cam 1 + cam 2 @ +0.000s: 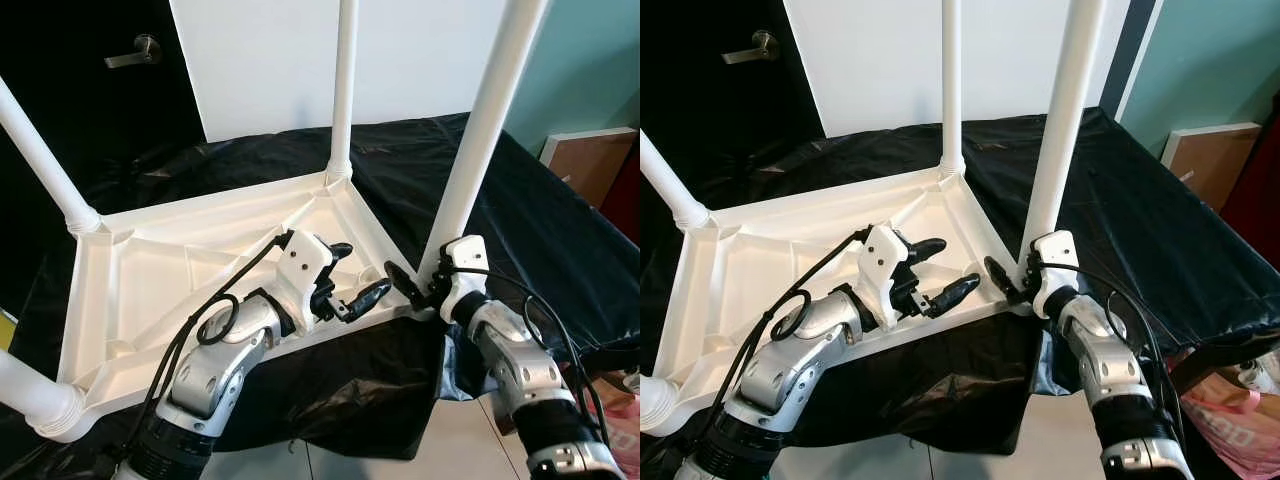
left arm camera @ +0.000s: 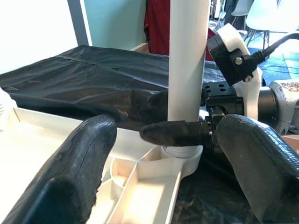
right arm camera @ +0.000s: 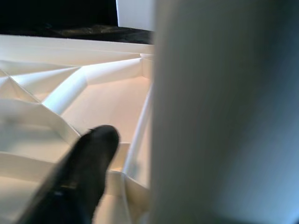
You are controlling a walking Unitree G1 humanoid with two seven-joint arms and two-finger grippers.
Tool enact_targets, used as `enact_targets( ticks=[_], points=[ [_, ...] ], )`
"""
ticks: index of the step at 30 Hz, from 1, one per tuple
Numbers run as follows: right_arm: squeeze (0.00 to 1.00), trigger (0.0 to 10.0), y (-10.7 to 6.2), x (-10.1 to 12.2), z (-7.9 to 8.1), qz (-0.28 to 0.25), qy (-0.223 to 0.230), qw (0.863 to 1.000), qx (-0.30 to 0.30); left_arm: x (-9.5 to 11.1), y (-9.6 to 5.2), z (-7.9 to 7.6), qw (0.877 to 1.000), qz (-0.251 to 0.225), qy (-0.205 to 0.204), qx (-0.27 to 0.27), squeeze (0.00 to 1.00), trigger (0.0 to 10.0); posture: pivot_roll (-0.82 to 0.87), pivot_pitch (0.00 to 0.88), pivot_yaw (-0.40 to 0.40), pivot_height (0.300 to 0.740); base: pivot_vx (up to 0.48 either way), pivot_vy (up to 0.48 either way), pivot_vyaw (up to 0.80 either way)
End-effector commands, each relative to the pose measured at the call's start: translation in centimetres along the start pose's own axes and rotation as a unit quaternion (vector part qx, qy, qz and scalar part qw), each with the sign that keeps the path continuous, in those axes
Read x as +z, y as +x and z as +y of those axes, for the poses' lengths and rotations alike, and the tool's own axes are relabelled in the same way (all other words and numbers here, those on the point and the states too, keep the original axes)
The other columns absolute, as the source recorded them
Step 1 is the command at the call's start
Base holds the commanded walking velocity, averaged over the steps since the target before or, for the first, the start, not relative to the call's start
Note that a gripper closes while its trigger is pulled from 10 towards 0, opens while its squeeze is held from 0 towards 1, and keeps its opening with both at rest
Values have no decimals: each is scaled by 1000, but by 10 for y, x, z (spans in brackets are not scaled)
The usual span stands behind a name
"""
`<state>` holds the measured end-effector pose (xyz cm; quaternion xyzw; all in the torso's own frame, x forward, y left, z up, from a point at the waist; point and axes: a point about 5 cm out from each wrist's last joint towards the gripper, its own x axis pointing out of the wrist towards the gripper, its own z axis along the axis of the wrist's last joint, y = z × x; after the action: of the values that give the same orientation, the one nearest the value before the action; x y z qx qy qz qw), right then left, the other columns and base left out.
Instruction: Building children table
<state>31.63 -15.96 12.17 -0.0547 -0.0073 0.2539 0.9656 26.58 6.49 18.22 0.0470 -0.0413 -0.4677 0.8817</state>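
Lying upside down on a black cloth, the white table top has its legs pointing up. Right gripper is open around the near-corner leg at its base, the leg between its fingers. Left gripper hovers released over the top's underside, the leg just past its fingertips.

The tabletop and legs were plain white, the cloth black, the wall at upper right teal, both arms silver.
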Motion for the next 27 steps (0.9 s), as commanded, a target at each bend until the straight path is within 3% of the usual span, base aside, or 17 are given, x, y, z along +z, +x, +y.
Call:
enact_targets(
  ticks=[1,10,11,13,14,17,18,21,22,24,27],
  points=[
    [0,0,7,-7,15,16,-10,999,42,-1,0,3,1000,7,0,1,0,10000,-119,0,-16,740,0,0,0],
    [0,0,1,-13,6,39,-20,998,37,-3,-2,3,1000,9,-1,10,0,10000,-117,9,-26,740,0,0,0],
    [0,4510,-1,-15,5,43,-18,999,28,-3,-3,3,1000,10,-2,11,0,10000,-118,13,-26,740,0,0,0],
    [0,4510,-1,-15,3,46,-16,999,21,-4,-3,3,1000,10,-3,11,0,10000,-118,13,-26,740,0,0,0],
    [0,10000,-2,-16,2,47,-16,999,14,-4,-3,3,1000,10,-3,12,0,10000,-119,19,-24,740,0,0,0],
    [0,10000,-3,-17,-1,47,-17,999,-8,-4,-3,3,1000,11,-4,11,0,10000,-120,23,-18,740,0,0,0],
    [0,10000,-4,-16,-4,43,-17,998,-43,-4,-4,2,1000,13,-3,9,0,10000,-122,25,-14,740,0,0,0],
    [0,10000,-5,-16,-4,42,-17,998,-52,-4,-4,2,1000,13,-3,9,0,10000,-122,25,-14,740,0,0,0],
    [0,10000,-6,-16,-3,33,0,992,-119,-4,-4,3,1000,15,-3,7,0,10000,-127,28,-11,740,0,0,0],
    [0,10000,-6,-16,-3,33,0,992,-119,-4,-4,3,1000,15,-3,7,0,10000,-127,28,-11,740,0,0,0],
    [0,10000,-7,-17,1,28,24,985,-169,-4,-4,3,1000,16,-3,6,0,10000,-130,29,-10,740,0,0,0]
  ],
)
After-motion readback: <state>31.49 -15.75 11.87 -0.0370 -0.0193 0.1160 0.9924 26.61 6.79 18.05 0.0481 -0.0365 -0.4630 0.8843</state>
